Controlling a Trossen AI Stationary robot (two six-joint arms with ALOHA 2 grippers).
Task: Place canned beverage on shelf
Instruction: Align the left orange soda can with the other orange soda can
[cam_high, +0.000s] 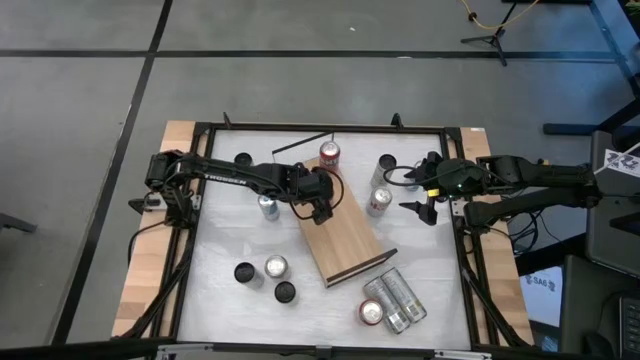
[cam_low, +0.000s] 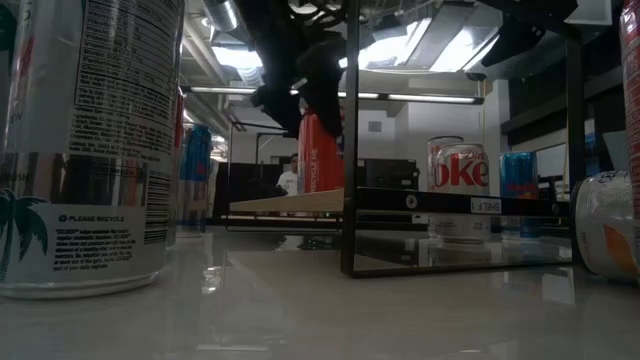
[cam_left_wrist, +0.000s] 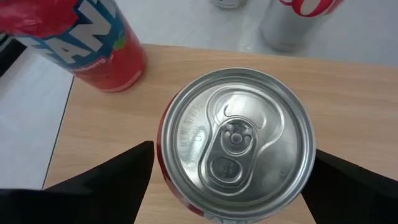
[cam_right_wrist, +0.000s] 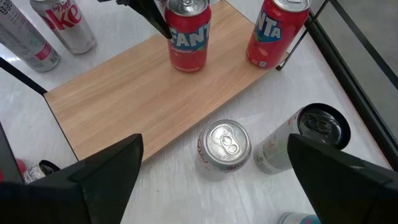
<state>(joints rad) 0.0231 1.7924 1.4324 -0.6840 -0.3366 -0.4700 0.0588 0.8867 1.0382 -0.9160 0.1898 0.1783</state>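
The shelf (cam_high: 350, 240) is a light wooden board lying aslant on the white table. A red Fanta can (cam_high: 329, 153) stands on its far end beside a thin black rail. A second red can (cam_left_wrist: 239, 137) stands upright on the board just nearer. My left gripper (cam_high: 318, 197) reaches in from the table's left and is open around this second can, hiding it in the high view. My right gripper (cam_high: 425, 205) hangs open above the table to the right of the shelf, with nothing between its fingers. My left gripper has the second red can's upper wall (cam_left_wrist: 163, 180) between its two fingers, one on each opposite side, just below the rim. The fingers (cam_right_wrist: 158, 25) slant down from the table's left. The can is upright, with its base on the shelf (cam_low: 290, 200).
Two silver cans (cam_high: 379, 202) (cam_high: 386, 165) stand just right of the shelf, below my right gripper. Another can (cam_high: 268, 206) stands close to the shelf's left side. More cans stand at the near left (cam_high: 275, 267), and some lie at the near right (cam_high: 395, 300). A black frame (cam_high: 460, 250) rims the table.
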